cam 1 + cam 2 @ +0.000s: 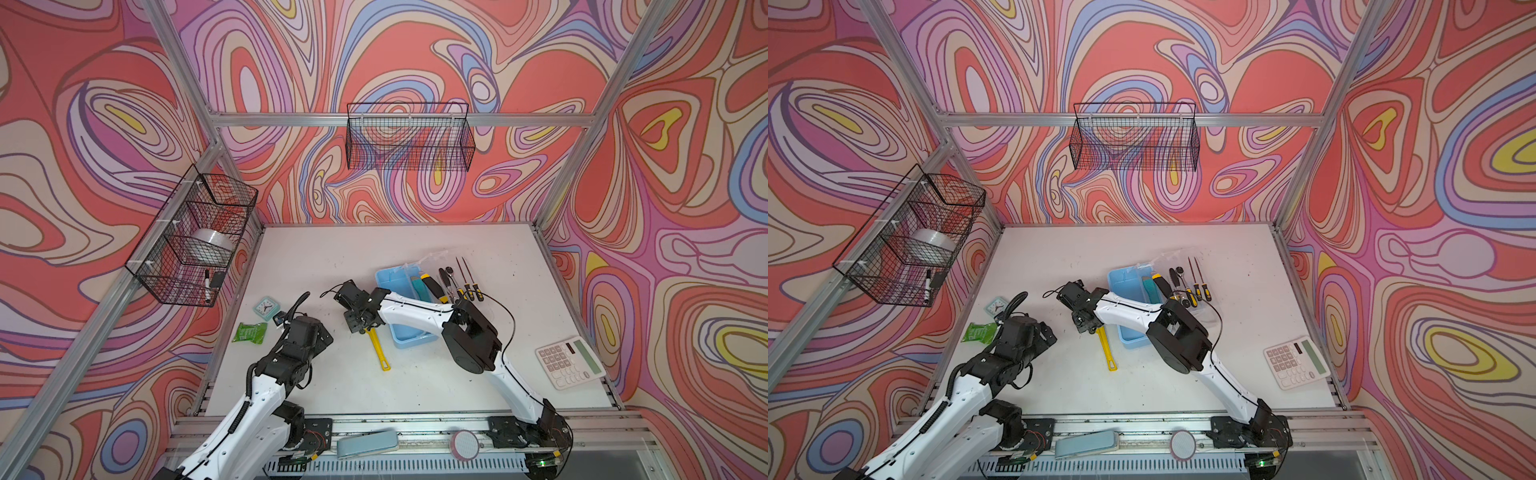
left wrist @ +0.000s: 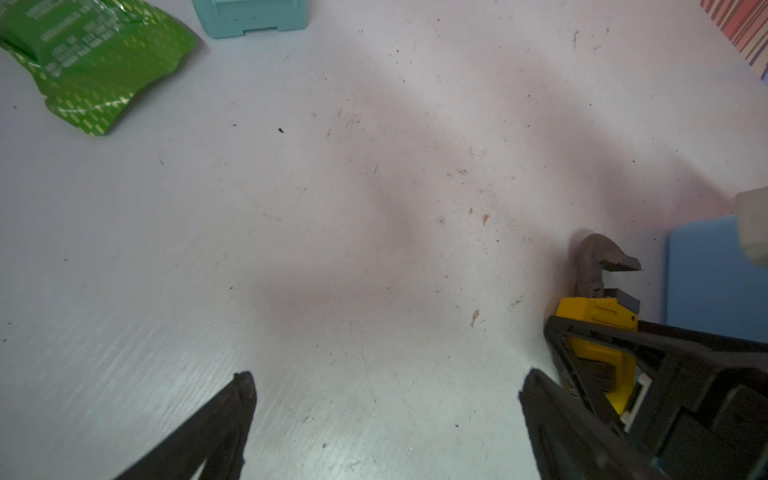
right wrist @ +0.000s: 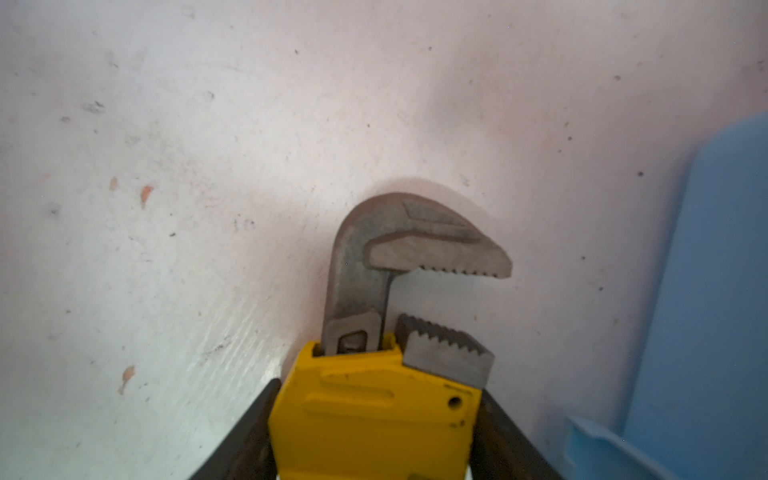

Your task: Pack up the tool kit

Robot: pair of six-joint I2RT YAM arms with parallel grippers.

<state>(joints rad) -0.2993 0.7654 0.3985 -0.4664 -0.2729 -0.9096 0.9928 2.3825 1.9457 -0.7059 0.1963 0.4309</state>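
Right gripper point(image 3: 374, 436) clamps the yellow pipe wrench point(image 3: 386, 374) beside the tool kit point(image 1: 409, 336). Left gripper point(image 2: 386, 415) spread wide, holding nothing, above the desk point(image 2: 332, 208).

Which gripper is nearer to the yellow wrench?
The right. The right gripper sits at the head of the yellow wrench, fingers either side of it. The left gripper stands open beside it, apart.

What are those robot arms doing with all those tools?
They are packing a tool kit, a light blue box lying open on the table. The right gripper has reached across and sits around the head of a yellow wrench that lies on the table beside the box. It is gripping the wrench. The left gripper is open and holds nothing. More tools lie in the clear lid.
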